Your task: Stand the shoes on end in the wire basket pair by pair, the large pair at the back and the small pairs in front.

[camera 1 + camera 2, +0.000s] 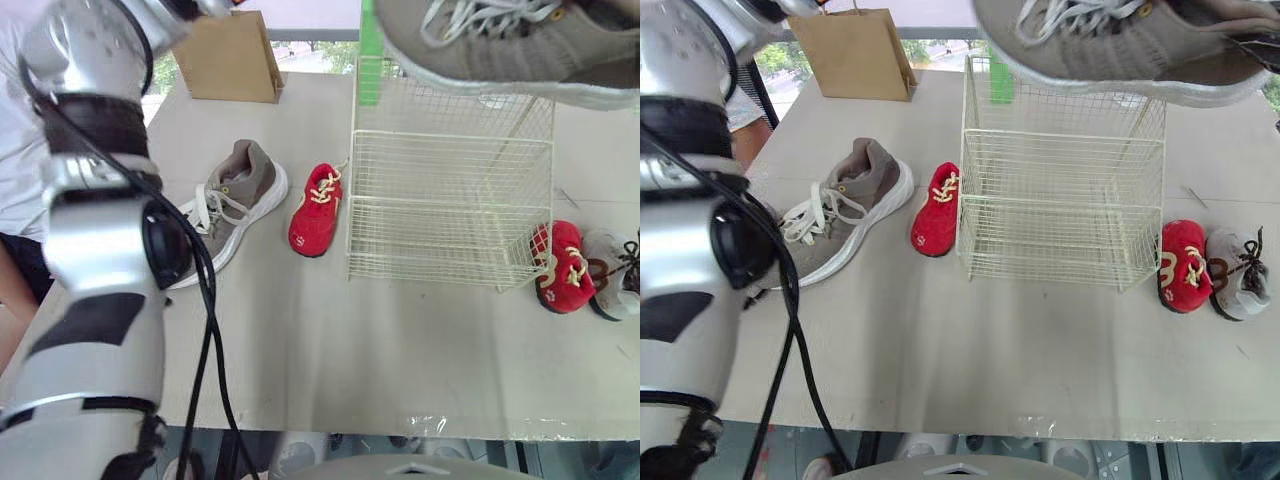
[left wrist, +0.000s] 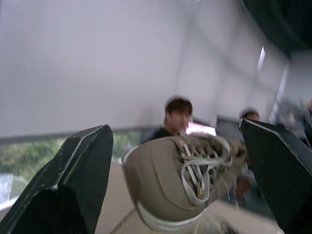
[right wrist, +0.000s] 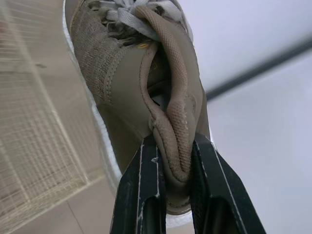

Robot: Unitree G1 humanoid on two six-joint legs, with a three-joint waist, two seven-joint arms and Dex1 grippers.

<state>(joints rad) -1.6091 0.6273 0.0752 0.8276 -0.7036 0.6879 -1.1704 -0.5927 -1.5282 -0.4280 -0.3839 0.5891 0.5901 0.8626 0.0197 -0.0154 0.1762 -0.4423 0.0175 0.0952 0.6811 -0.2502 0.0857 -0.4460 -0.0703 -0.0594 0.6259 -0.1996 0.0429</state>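
left gripper (image 2: 173, 127) is spread wide, nothing held. second grey shoe (image 1: 235, 205) is laid on the table (image 1: 300, 340) left of the wire basket (image 1: 450, 142). held grey shoe (image 1: 500, 40) is seen level above the basket, toe leftward, heel collar pinched by right gripper (image 3: 170, 142); tipping on end is judged needed

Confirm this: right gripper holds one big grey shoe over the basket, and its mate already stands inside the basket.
Not quite. The right gripper does hold one big grey shoe over the basket, but its mate lies on the table left of the basket; the left eye view shows it.
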